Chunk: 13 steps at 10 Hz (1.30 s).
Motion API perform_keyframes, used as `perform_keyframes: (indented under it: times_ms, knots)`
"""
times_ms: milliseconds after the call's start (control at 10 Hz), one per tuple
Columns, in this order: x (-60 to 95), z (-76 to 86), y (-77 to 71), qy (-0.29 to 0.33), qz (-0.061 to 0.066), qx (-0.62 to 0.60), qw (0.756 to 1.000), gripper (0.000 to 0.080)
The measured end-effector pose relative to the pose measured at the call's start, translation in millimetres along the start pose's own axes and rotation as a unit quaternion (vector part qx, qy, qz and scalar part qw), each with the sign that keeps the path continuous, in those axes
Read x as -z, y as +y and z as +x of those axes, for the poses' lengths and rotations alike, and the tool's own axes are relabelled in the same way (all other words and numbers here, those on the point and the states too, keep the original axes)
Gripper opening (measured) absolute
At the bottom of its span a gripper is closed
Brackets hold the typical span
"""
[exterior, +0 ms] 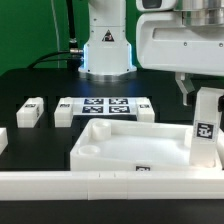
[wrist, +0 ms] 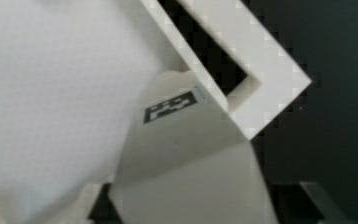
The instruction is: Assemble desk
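Note:
The white tray-like tabletop (exterior: 135,146) lies at the front middle of the table, rim up, with a round socket showing at its left near corner. My gripper (exterior: 203,96) is shut on a white tagged leg (exterior: 207,128) and holds it upright at the tabletop's right end. I cannot tell whether the leg's lower end sits in a socket. In the wrist view the leg (wrist: 185,165) fills the gap between my fingers (wrist: 105,203), its tag (wrist: 171,104) faces the camera, and the tabletop's floor (wrist: 51,90) and rim (wrist: 250,70) lie beyond it.
The marker board (exterior: 105,106) lies behind the tabletop. Loose white legs lie at the left (exterior: 30,113), beside the board (exterior: 63,112) and at the left edge (exterior: 2,141). A long white rail (exterior: 100,183) runs along the front. The robot base (exterior: 106,45) stands at the back.

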<state>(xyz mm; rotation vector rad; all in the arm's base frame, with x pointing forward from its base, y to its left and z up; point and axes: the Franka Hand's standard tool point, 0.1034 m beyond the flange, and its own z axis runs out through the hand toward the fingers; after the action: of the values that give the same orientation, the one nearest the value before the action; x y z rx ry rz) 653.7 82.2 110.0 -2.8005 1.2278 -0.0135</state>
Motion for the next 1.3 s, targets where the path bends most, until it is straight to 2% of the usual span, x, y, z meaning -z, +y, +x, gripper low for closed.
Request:
perform_keyframes:
  times_ms: [400, 500, 600, 700, 900, 1100, 1300]
  knots:
    - [-0.1, 0.3, 0.3, 0.000, 0.000, 0.004, 1.000, 0.0333]
    - [4.3, -0.2, -3.8, 0.000, 0.004, 0.005, 1.000, 0.0425]
    - [22.4, -0.8, -14.1, 0.001, 0.015, 0.006, 1.000, 0.0561]
    - [42.2, -3.2, -18.1, -0.005, 0.017, 0.015, 1.000, 0.0621]
    - [74.2, -13.4, -29.0, -0.003, 0.020, 0.035, 0.999, 0.0644]
    - [66.4, -12.0, -25.6, -0.003, 0.018, 0.032, 0.999, 0.0648]
    - [66.5, -12.4, -26.2, -0.003, 0.018, 0.033, 0.999, 0.0649]
